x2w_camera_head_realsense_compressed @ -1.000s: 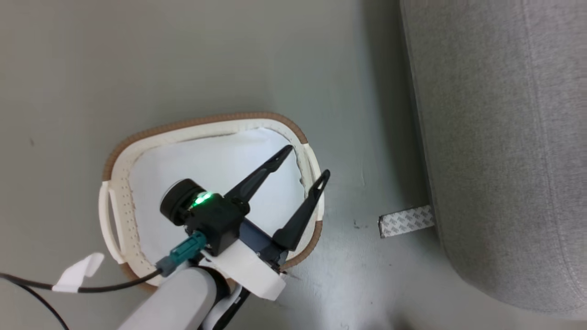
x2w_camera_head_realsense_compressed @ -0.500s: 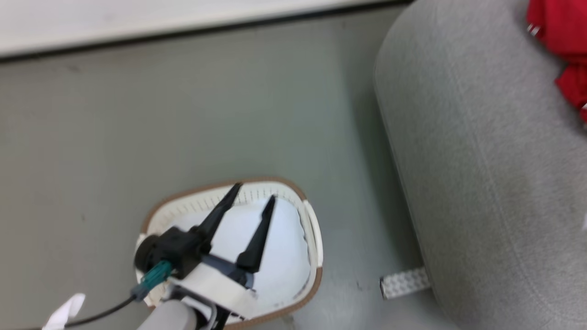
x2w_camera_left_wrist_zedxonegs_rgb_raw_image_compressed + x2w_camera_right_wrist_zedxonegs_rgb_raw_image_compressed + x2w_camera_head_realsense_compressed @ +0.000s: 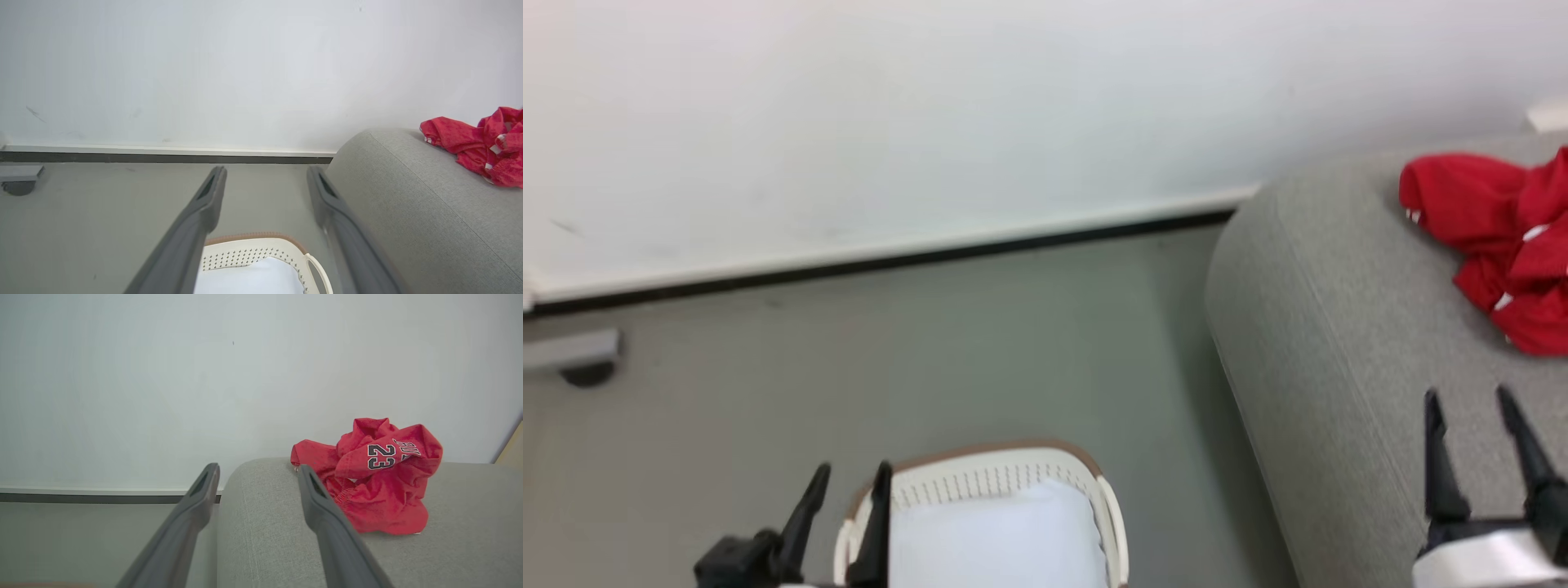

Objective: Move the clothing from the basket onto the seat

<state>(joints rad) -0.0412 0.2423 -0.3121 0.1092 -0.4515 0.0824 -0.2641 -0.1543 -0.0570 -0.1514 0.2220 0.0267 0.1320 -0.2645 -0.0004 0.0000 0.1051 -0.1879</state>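
- Your left gripper (image 3: pixel 853 469) sits at 7 o'clock in the head view. Its pincer is parted and holds nothing, and one finger overlaps the left rim of the basket (image 3: pixel 992 452).
- Your right gripper (image 3: pixel 1467 395) sits at 4 o'clock over the seat (image 3: pixel 1323 327), its pincer likewise parted and empty.
- The basket stands on the floor (image 3: pixel 931 367) at 6 o'clock, with a pale pad (image 3: pixel 996 539) lying inside.
- The seat spans 2 to 5 o'clock, with a strip of floor between it and the basket.
- The clothing (image 3: pixel 1486 237) lies crumpled on the seat at 2 o'clock, beyond your right gripper and apart from it. The right wrist view shows the numerals 23.
- A white wall (image 3: pixel 931 122) with a dark baseboard (image 3: pixel 890 261) crosses 12 o'clock.
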